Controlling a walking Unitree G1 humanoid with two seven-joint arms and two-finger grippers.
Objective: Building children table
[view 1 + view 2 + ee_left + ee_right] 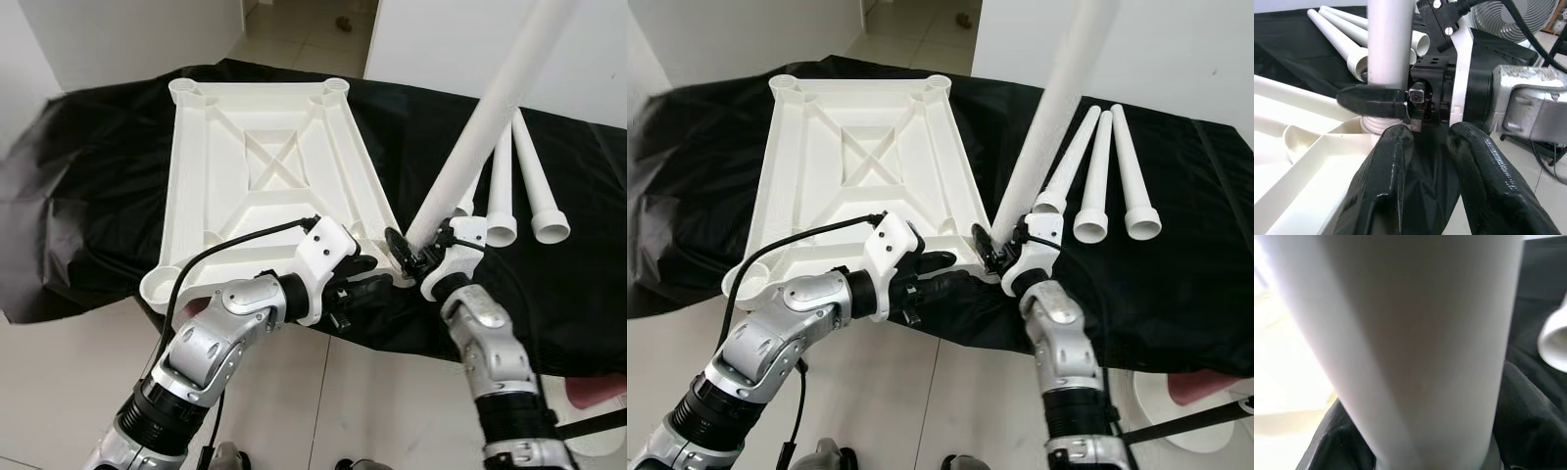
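The white plastic tabletop [265, 157] lies upside down on a black cloth [98, 176], with round sockets at its corners. My right gripper [407, 253] is shut on the lower end of a long white leg [480, 117]. The leg stands tilted, its foot at the tabletop's near right corner. In the right wrist view the leg [1415, 347] sits between the black fingers. My left gripper [364, 282] is open just beside that corner, nothing between its fingers [1386, 181]. The left wrist view has the leg [1390, 44] above the corner socket.
Three spare white legs [502, 186] lie side by side on the cloth to the right. Tiled floor runs along the cloth's near edge. A fan [1513, 19] stands off to the right, and a pink and white object [598, 392] sits on the floor.
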